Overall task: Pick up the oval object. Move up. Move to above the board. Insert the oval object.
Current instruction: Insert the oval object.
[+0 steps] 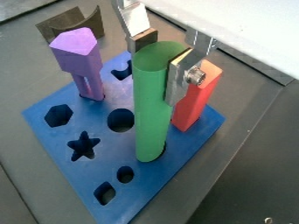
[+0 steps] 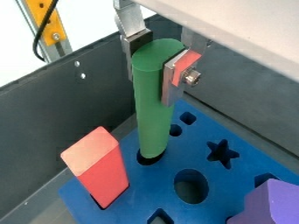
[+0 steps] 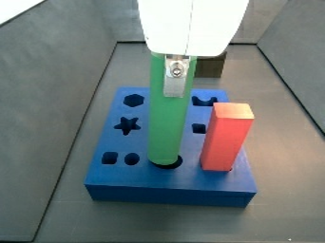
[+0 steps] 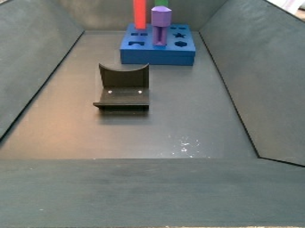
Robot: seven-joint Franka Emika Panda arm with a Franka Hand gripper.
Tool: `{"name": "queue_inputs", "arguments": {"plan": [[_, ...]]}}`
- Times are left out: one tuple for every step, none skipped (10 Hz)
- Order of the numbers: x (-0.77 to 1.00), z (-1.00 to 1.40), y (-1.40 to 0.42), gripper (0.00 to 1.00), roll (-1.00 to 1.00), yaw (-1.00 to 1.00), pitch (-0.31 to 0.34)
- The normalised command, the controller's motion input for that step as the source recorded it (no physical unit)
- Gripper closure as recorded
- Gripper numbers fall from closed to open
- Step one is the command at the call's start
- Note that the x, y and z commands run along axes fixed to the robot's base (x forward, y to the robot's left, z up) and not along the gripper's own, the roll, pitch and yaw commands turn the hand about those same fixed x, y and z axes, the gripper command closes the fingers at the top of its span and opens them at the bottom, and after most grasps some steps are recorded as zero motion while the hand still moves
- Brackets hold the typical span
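Observation:
The oval object [image 1: 149, 114] is a tall green peg held upright just above the blue board [image 1: 49, 136], with its lower end over a hole of the board. It shows in both wrist views [image 2: 149, 114] and in both side views [image 3: 162, 114]. My gripper [image 1: 160, 59] is above the board, with its silver fingers against opposite sides of the peg's top [image 2: 156, 57], shut on it. In a side view only one finger [image 3: 176, 68] shows under the white wrist. In the far side view the board [image 4: 161, 55] lies at the back, and a bit of the green peg shows behind the purple peg, but the gripper does not show.
A red rectangular block [image 1: 191, 105] stands in the board right beside the green peg [image 3: 226, 138]. A purple peg [image 1: 79, 57] stands at the middle of one edge of the board. The fixture [image 4: 121, 87] stands on the grey floor in front of the board. Sloped grey walls surround the floor.

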Motion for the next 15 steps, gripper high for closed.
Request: {"name": "queue_inputs", "arguments": {"plan": [[0.0, -0.15, 0.0, 1.0, 0.0, 0.0, 0.0], [0.09, -0.17, 0.0, 1.0, 0.0, 0.03, 0.0], [0.15, -0.17, -0.01, 1.0, 0.0, 0.05, 0.0], [0.25, -0.15, -0.04, 1.0, 0.0, 0.07, 0.0], [0.35, -0.12, -0.05, 1.0, 0.0, 0.08, 0.0], [0.32, -0.12, -0.05, 1.0, 0.0, 0.07, 0.0], [0.16, -0.19, -0.05, 1.0, 0.0, 0.02, 0.0], [0.0, -0.32, -0.05, 1.0, 0.0, 0.0, 0.047], [-0.1, -0.35, -0.02, 1.0, 0.01, 0.0, 0.064], [-0.21, -0.43, -0.19, 1.0, 0.08, 0.0, 0.011], [-0.15, -0.62, -0.33, 1.0, 0.19, 0.0, 0.0], [-0.07, -0.68, -0.33, 1.0, 0.21, -0.01, 0.0], [-0.03, -0.78, -0.34, 1.0, 0.2, -0.04, 0.0], [-0.06, -0.69, -0.21, 1.0, 0.13, -0.01, 0.003], [0.0, 0.0, 0.0, 1.0, 0.0, 0.0, 0.0]]}}
